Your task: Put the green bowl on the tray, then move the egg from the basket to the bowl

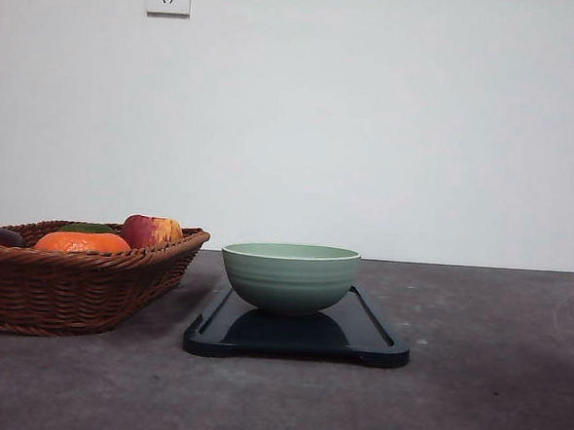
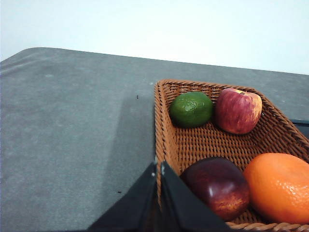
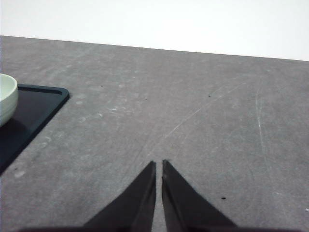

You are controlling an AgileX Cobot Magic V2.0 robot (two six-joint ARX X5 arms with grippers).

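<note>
Gray table (image 1: 470, 402) and a plain white wall (image 1: 370, 132) sit around my green bowl (image 1: 289, 276), which stands upright, mouth up, on the dark tray (image 1: 377, 342); the tray's long side runs away from me. Just left is the basket (image 1: 68, 289) of fruit. Both my left gripper (image 2: 158, 169) and right gripper (image 3: 159, 166) are closed tight on nothing.

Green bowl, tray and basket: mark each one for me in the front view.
green bowl (image 1: 289, 278), front view, middle of its ridged side.
tray (image 1: 377, 339), front view, bare glossy surface right of the bowl.
basket (image 1: 68, 289), front view, woven front wall.
</note>
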